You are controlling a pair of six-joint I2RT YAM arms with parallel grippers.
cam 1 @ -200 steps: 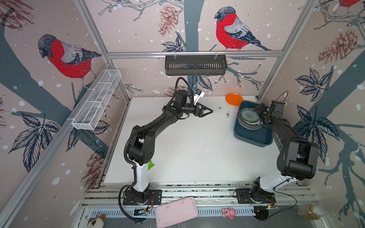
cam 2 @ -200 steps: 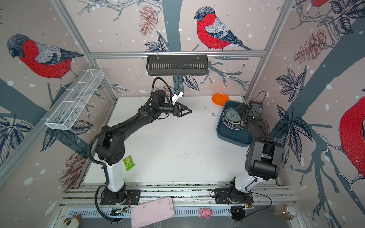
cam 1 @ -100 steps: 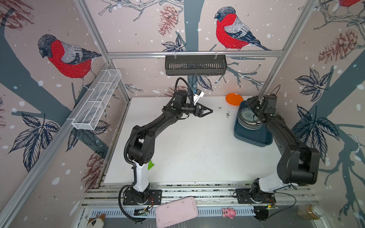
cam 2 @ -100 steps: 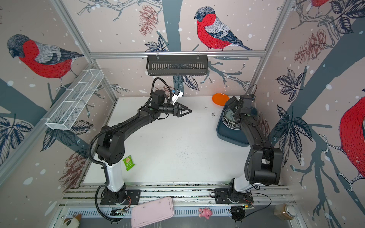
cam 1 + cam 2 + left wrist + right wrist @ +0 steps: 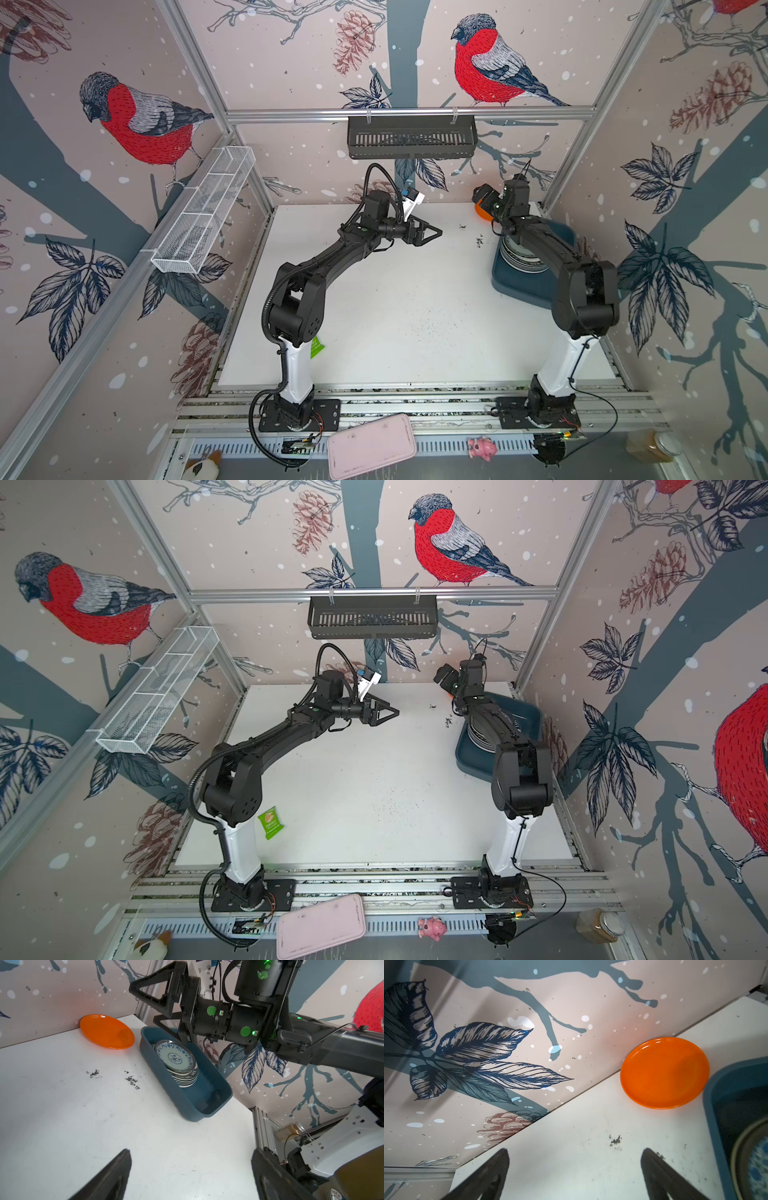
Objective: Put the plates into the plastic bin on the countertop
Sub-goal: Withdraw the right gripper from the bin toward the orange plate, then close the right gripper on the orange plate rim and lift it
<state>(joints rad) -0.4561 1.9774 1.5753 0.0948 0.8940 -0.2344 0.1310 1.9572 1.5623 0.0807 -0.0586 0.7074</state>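
Both fingers of the right gripper (image 5: 574, 1159) stand wide apart with only bare white surface showing between them, so it is released and carries nothing; in the left wrist view it hangs in the air over the far end of the plastic bin (image 5: 207, 1113), its tips turned toward the back wall. The left gripper (image 5: 192, 1153) is likewise spread open and empty, held above the middle-back of the countertop (image 5: 395, 311) and pointing across toward the bin. Just beyond the right fingers lies the orange plate (image 5: 664, 1073), flat on the countertop, its rim against the foot of the back wall and just beside the bin's far end; whether it touches the bin I cannot tell. In both top views the right wrist covers most of this plate. The bin sits at the right rear of the countertop, and the stack of plates (image 5: 176, 1057) rests in its far half, leaning a little, with a teal-patterned plate on top and white, dark-edged rims showing below; the bin's near half shows bare floor. A few dark crumbs (image 5: 132, 1081) are scattered on the countertop between the left gripper and the bin. Farther out, a black slotted basket (image 5: 411, 139) hangs on the back rail and a pink tray (image 5: 370, 444) lies off the front edge
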